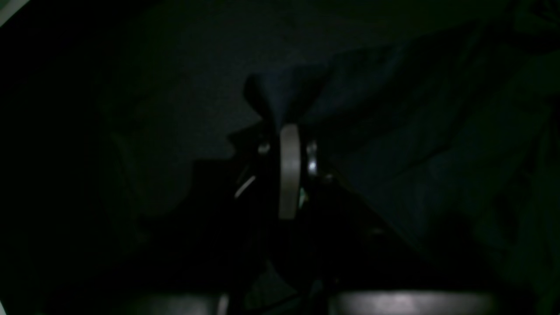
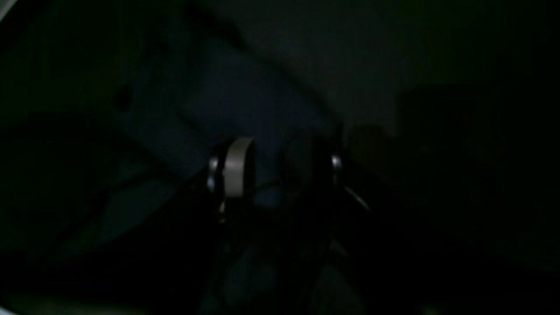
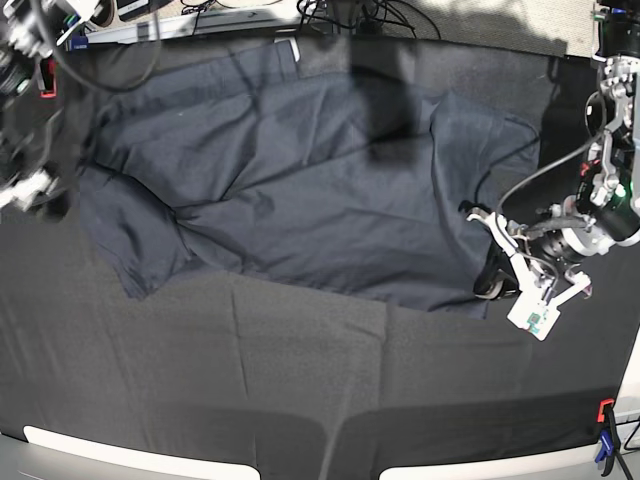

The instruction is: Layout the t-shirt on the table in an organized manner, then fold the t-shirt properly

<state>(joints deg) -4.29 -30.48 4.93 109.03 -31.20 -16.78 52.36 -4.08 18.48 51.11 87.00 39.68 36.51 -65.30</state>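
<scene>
The dark navy t-shirt [image 3: 300, 170] lies spread but creased across the far half of the table [image 3: 300, 380]. At its right edge, my left gripper [image 3: 490, 282] pinches a corner of cloth. In the left wrist view this gripper [image 1: 286, 124] is shut, with a tuft of the t-shirt [image 1: 284, 96] sticking out past the fingertips. My right gripper [image 3: 45, 200] hangs at the shirt's left edge beside a sleeve. In the right wrist view the right gripper [image 2: 280, 164] stands open, its fingers [image 2: 238, 166] apart over the t-shirt [image 2: 197, 122]. That view is too dark to show any contact.
An orange-and-blue clamp [image 3: 603, 430] grips the near right corner of the table. Cables and equipment [image 3: 340, 12] crowd the far edge. A pale table edge [image 3: 130, 455] runs along the front. A black cable [image 3: 520, 185] loops over the cloth near the left arm.
</scene>
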